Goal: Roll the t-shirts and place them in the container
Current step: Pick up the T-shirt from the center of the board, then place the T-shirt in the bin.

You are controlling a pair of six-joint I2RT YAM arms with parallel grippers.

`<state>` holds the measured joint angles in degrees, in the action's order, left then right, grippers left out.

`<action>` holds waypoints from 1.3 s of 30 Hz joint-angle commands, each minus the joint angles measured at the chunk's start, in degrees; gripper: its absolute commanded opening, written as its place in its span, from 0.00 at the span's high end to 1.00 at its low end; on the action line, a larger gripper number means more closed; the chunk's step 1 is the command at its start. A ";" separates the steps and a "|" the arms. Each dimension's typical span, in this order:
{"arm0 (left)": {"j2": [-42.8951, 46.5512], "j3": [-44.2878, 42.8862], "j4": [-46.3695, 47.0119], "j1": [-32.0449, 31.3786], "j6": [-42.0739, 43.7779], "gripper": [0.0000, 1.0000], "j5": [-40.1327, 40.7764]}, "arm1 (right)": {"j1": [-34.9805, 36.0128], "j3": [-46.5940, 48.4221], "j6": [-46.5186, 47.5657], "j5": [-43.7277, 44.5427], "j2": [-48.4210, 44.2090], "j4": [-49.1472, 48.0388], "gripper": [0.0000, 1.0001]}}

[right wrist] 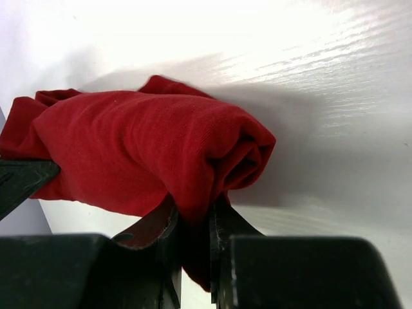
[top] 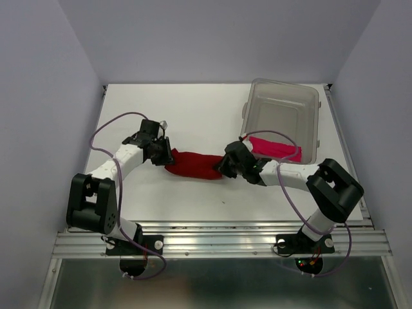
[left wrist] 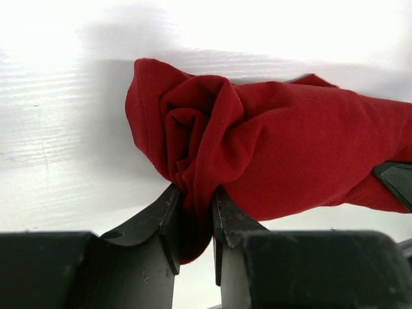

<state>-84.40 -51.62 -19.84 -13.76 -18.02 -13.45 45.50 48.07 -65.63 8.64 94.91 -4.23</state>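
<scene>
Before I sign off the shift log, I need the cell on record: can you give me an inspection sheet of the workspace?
Surface: white table, glossy, no spills seen.
Job's things: red shirt rolled, held up over mid-table between the arms; pink shirt in the bin.
Clutter: clear bin at the far right; nothing else seen.
Grippers: left gripper shut on the red shirt's left end; right gripper shut on its right end.
Cables: a purple cable loops off each arm.
Surroundings: pale walls on three sides; metal rail along the near edge.

Facing each other — left gripper [top: 165, 156] and right gripper [top: 224, 168], both clamped tight.
</scene>
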 commanded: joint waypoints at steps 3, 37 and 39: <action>5.82 -8.40 -2.75 0.14 -2.02 1.00 -0.26 | 0.03 5.71 7.26 7.17 -9.13 6.60 0.99; -46.02 -86.55 -10.58 -23.51 -4.04 1.00 1.15 | -47.51 17.49 38.11 -2.05 -12.13 19.70 0.99; -47.61 -86.20 -8.48 -23.94 -3.95 1.00 0.45 | -48.65 17.58 38.90 -2.31 -10.63 19.79 0.99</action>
<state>-132.57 -134.06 -29.56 -37.95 -23.83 -13.78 -0.75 64.79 -30.96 3.38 82.85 16.29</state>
